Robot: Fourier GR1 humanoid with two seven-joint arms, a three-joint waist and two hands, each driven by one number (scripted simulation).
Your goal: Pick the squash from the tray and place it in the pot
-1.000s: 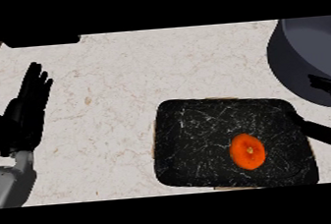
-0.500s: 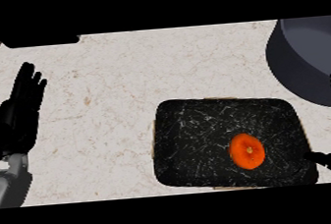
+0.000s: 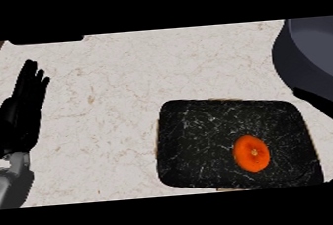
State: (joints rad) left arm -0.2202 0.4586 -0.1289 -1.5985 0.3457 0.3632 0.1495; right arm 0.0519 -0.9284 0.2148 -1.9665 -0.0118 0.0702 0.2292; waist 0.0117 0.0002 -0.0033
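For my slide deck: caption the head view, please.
Orange squash lies on the black tray; pot at right; left hand open.

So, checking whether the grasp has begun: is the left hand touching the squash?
Apart. The head view shows the left hand open at the left edge, bare counter between it and the squash.

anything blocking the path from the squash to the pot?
The right hand. The squash lies in the black tray, the pot sits up and to its right, and the right hand reaches in between them.
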